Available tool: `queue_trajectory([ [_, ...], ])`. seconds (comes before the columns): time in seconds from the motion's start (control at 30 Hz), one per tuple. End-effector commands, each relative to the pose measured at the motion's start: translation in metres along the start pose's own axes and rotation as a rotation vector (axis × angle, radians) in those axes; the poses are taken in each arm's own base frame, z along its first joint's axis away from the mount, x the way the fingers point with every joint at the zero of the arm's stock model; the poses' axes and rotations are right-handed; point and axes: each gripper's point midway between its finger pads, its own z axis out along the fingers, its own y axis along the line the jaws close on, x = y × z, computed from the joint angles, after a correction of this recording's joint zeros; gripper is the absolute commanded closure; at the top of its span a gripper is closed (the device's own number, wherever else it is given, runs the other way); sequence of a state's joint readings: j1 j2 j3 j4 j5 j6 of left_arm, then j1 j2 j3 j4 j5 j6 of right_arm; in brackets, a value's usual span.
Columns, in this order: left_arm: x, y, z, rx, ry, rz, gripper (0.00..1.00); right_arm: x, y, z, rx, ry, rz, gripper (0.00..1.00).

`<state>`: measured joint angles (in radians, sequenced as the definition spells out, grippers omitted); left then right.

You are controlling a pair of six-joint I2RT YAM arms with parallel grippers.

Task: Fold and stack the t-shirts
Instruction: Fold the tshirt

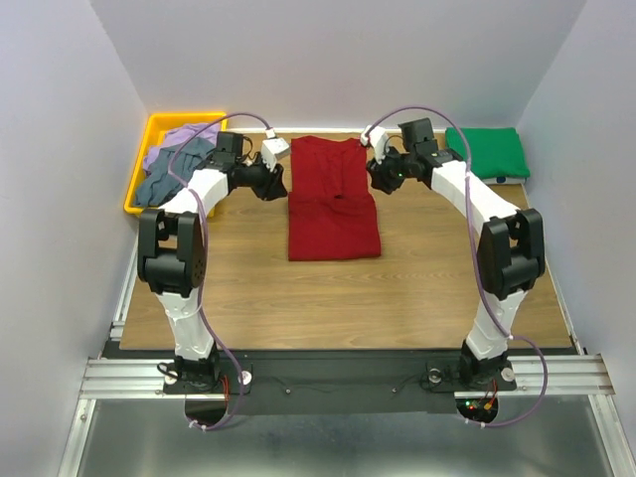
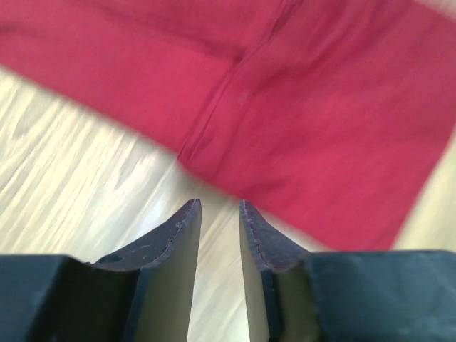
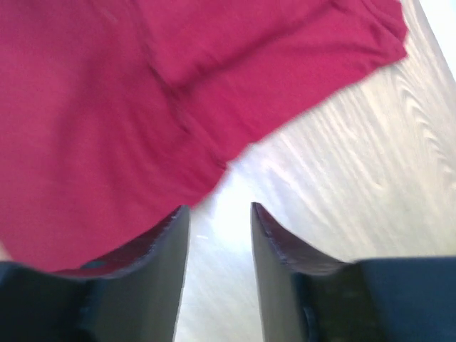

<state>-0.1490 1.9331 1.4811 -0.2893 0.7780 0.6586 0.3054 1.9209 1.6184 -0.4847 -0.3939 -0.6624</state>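
Note:
The dark red t-shirt (image 1: 333, 199) lies flat on the wooden table as a long folded strip, its sleeves folded in. It also shows in the left wrist view (image 2: 313, 107) and the right wrist view (image 3: 107, 107). My left gripper (image 1: 276, 183) hovers at the shirt's left edge, open and empty (image 2: 219, 206). My right gripper (image 1: 380, 175) hovers at its right edge, open and empty (image 3: 219, 209). A folded bright green t-shirt (image 1: 487, 151) lies at the back right. The lavender-purple t-shirt (image 1: 177, 139) and grey-blue t-shirt (image 1: 167, 177) are bunched in the yellow tray (image 1: 157, 126).
The yellow tray stands at the back left corner against the white wall. White walls close the table on the left, back and right. Bare wood (image 1: 338, 298) stretches in front of the red shirt toward the arm bases.

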Motion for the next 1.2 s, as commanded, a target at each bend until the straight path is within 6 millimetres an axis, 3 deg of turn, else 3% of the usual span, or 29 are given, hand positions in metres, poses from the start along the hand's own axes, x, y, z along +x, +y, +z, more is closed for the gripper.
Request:
queue_trajectory([
  [0.0,-0.049,-0.039,-0.004,0.117,-0.190,-0.229,0.62,-0.026,0.035,-0.007,-0.132,-0.111,0.234,0.59],
  [0.07,-0.041,-0.043,0.004,0.132,-0.205,-0.322,0.62,-0.021,0.044,0.007,-0.205,-0.111,0.311,0.60],
  [0.1,-0.046,-0.038,0.009,0.129,-0.239,-0.370,0.62,-0.024,0.051,0.010,-0.264,-0.126,0.379,0.62],
  [0.13,-0.043,-0.036,0.013,0.127,-0.242,-0.404,0.62,-0.015,0.054,0.023,-0.306,-0.110,0.424,0.64],
  [0.23,-0.042,-0.023,0.030,0.128,-0.262,-0.499,0.62,-0.021,0.051,0.038,-0.387,-0.132,0.525,0.67],
  [0.37,-0.040,-0.006,0.050,0.133,-0.292,-0.570,0.62,-0.003,0.038,0.071,-0.418,-0.112,0.626,0.69],
  [0.47,-0.017,0.010,0.075,0.130,-0.260,-0.641,0.62,0.021,0.022,0.093,-0.427,-0.092,0.741,0.69],
  [0.63,0.006,0.032,0.088,0.114,-0.240,-0.702,0.62,0.033,0.006,0.096,-0.429,-0.109,0.790,0.68],
  [0.77,0.001,0.027,0.076,0.140,-0.241,-0.675,0.60,0.020,0.008,0.072,-0.442,-0.128,0.807,0.59],
  [0.8,-0.018,0.024,0.061,0.133,-0.265,-0.617,0.58,0.014,0.008,0.063,-0.432,-0.140,0.778,0.53],
  [0.83,-0.019,0.019,0.053,0.126,-0.264,-0.532,0.57,0.009,0.007,0.054,-0.419,-0.154,0.738,0.50],
  [0.87,-0.024,0.016,0.045,0.117,-0.261,-0.484,0.55,-0.014,0.003,0.029,-0.392,-0.200,0.678,0.47],
  [0.93,-0.042,0.002,0.015,0.093,-0.254,-0.369,0.53,-0.006,0.009,0.014,-0.346,-0.184,0.593,0.40],
  [1.0,-0.026,-0.016,0.001,0.081,-0.185,-0.230,0.49,-0.012,0.011,-0.011,-0.264,-0.174,0.475,0.38],
  [1.07,-0.017,-0.036,-0.017,0.043,-0.135,-0.030,0.46,0.011,0.031,-0.019,-0.248,-0.092,0.330,0.37],
  [1.1,-0.006,-0.049,-0.022,0.050,-0.098,0.004,0.45,0.005,0.035,-0.032,-0.194,-0.075,0.243,0.37],
  [1.13,-0.011,-0.056,-0.036,0.009,-0.092,0.095,0.44,0.030,0.053,-0.029,-0.208,-0.019,0.153,0.37],
  [1.17,0.016,-0.070,-0.033,0.017,-0.040,0.155,0.43,0.038,0.061,-0.030,-0.199,0.007,0.090,0.37],
])
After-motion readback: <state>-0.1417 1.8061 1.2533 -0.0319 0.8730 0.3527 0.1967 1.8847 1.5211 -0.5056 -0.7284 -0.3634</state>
